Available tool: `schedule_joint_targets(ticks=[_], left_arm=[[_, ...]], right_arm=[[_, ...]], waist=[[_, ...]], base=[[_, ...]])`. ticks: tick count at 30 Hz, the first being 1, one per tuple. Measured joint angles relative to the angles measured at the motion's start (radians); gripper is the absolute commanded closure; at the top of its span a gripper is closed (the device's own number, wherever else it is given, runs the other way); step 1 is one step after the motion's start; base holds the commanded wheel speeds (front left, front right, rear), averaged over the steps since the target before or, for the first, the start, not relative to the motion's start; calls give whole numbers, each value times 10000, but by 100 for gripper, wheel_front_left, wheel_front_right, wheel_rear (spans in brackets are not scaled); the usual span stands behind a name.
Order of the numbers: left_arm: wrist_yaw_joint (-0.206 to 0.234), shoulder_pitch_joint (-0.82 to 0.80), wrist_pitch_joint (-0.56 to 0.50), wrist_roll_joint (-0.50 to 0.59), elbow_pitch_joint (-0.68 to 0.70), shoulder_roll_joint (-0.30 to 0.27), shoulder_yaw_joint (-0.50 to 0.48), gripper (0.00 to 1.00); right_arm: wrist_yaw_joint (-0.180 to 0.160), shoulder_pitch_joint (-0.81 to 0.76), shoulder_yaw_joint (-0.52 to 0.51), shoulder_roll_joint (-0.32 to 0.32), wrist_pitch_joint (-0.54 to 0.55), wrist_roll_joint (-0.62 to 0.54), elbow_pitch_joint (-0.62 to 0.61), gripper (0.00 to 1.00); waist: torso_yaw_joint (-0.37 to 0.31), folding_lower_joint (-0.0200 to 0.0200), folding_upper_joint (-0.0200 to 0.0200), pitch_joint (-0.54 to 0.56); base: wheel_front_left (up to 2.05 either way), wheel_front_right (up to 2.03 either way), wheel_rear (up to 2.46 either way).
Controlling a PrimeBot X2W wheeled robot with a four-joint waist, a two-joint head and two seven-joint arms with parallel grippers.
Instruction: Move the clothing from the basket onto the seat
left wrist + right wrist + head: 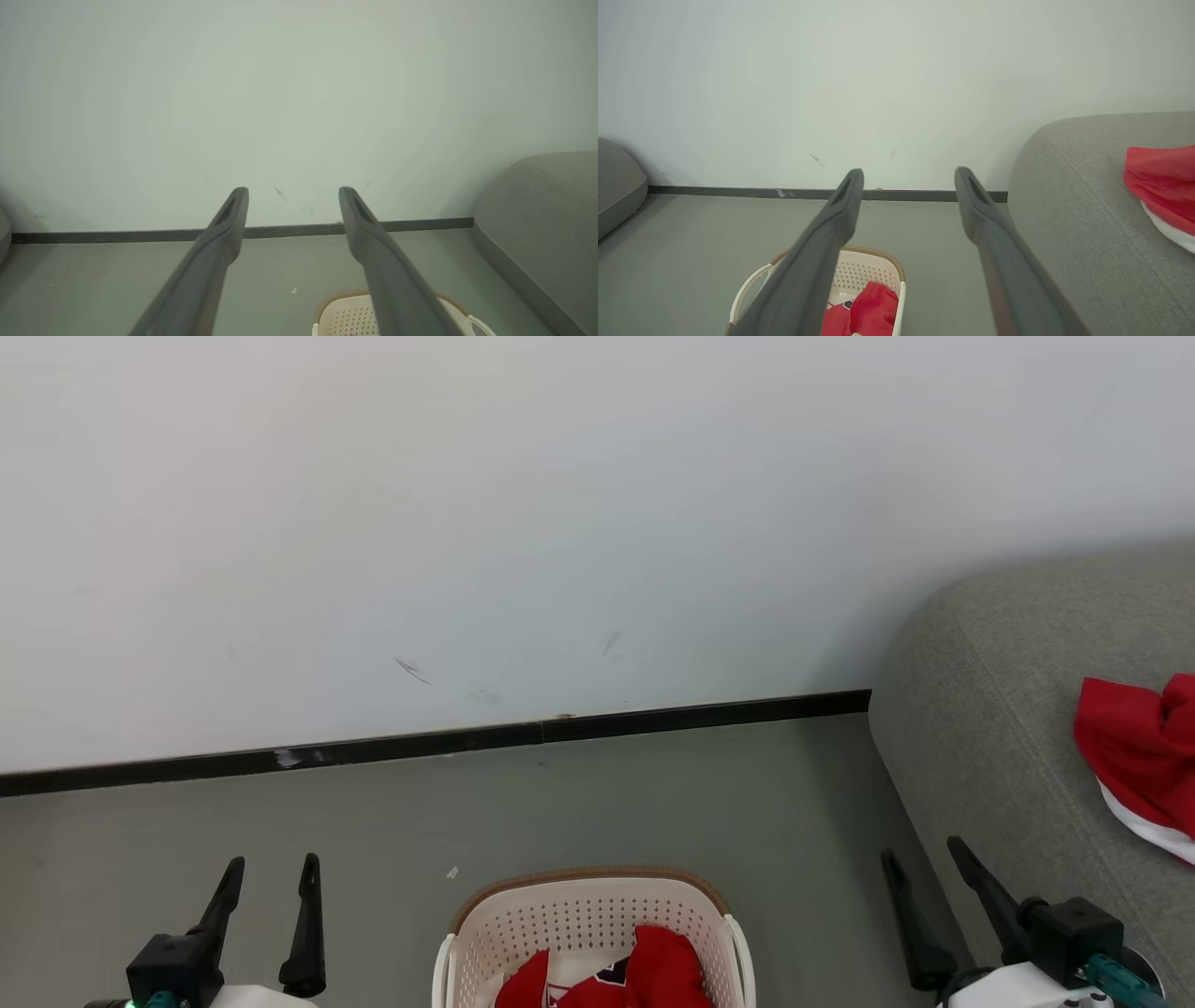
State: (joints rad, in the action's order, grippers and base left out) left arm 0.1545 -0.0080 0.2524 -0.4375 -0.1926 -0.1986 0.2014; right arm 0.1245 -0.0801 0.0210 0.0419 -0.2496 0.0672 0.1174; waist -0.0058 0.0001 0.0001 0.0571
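Jaws apart and empty on left gripper [271, 861] and right gripper [921, 848]; red clothing [653, 966] sits in the basket [588, 878] between and below them, about equally near either arm, while the seat [990, 709], already bearing one garment [1130, 747], lies just beside the right gripper.

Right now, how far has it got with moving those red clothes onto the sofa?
Done: one red garment lies on the grey seat. In hand: nothing; the left gripper and right gripper are both open and empty. Left: more red clothing sits in the basket.
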Motion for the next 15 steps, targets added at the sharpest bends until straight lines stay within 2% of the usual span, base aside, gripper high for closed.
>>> schedule_joint_targets(ticks=[15], left_arm=[[-163, -7, 0, 207, 54, -35, -10, 0]], right_arm=[[0, -41, -4, -10, 0, 35, -424, 0]], waist=[[157, 0, -1, -242]], base=[[0, 0, 0]])
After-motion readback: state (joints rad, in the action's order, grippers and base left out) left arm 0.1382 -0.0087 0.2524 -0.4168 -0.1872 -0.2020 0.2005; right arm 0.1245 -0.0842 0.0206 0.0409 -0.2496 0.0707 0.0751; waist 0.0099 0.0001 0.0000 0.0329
